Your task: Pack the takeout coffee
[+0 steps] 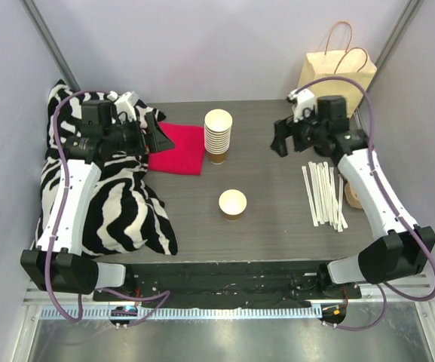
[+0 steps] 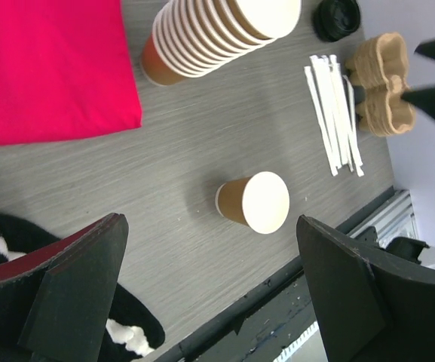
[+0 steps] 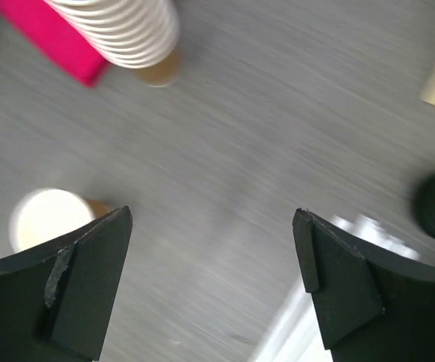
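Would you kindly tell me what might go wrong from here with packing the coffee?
The cup stands open. The black lid lies apart, by the stirrers, so the cup may get packed uncovered.
The tall cup stack stands just behind the cup, so a reach for it might topple the stack.
The bag stands at the far right corner, a long carry for an open cup.

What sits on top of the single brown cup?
Nothing: the single brown cup stands uncovered, its cream inside showing. A black lid lies apart, beyond the white stirrers. Nothing hides its mouth.
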`<action>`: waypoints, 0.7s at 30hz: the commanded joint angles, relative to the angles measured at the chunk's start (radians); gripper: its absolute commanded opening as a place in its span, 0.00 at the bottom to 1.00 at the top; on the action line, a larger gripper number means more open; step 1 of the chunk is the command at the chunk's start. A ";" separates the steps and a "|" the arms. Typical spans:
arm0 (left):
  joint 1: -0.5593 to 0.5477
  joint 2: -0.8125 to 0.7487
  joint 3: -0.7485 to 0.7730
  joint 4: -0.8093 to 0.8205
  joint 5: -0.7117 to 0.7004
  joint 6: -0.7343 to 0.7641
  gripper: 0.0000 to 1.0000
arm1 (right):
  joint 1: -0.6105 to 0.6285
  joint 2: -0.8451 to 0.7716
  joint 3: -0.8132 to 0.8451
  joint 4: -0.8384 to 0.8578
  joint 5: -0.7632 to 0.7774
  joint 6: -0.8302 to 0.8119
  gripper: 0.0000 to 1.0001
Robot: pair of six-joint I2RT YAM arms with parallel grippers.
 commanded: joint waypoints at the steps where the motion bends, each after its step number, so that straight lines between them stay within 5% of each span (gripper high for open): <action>1: 0.004 0.024 0.064 -0.017 0.126 0.075 1.00 | -0.147 0.074 0.145 -0.238 0.024 -0.291 0.94; 6: 0.004 0.045 0.084 -0.032 0.221 0.108 1.00 | -0.359 0.208 0.271 -0.375 0.031 -0.571 0.86; 13: 0.004 0.054 0.072 -0.011 0.270 0.107 1.00 | -0.428 0.377 0.338 -0.381 0.152 -0.893 0.73; 21: 0.006 0.064 0.077 -0.010 0.269 0.098 1.00 | -0.540 0.666 0.708 -0.379 0.116 -0.425 0.61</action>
